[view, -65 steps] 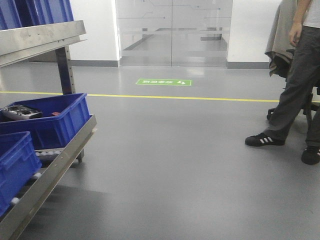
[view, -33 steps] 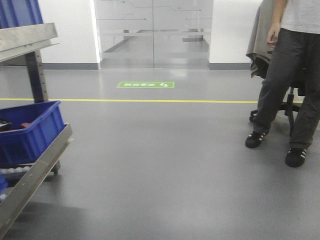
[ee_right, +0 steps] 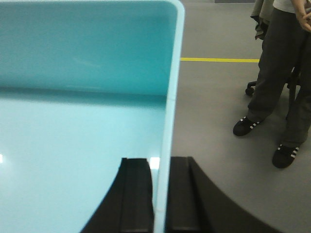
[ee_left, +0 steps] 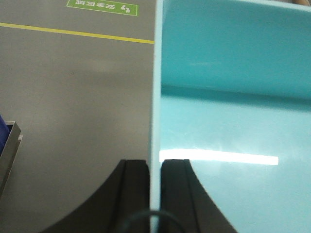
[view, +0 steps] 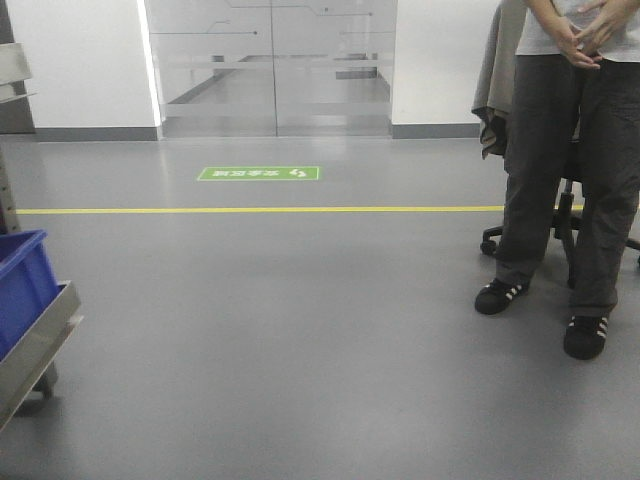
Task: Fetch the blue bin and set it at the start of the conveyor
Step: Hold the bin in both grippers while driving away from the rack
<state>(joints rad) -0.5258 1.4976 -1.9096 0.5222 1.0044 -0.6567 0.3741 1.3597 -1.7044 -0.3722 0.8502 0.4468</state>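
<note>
**Carry phase, bin held between both arms.** The blue bin is held clear of the grey floor by its two opposite side walls, and its interior is seen to be empty. The conveyor start is not shown in any view, so the step in hand is judged to be the transit toward it.

For a clean carry, both arms should be moved as one, so that the thin walls are neither spread nor twisted. The bin should be kept level, and any turn of the base should be made slowly. Clearance is to be watched on both sides of the bin. A bystander stands in front of an office chair to its right. The steel shelf rail, which carries a dark blue crate, lies to its left. A yellow floor line runs across the floor beyond the bin.

**Grip.** The left gripper is drawn narrow onto the bin's left wall, with one black finger outside the wall and the other inside. The right gripper is clamped in the same manner on the right wall, close under the rim. Nothing else is touched by either gripper.
</note>
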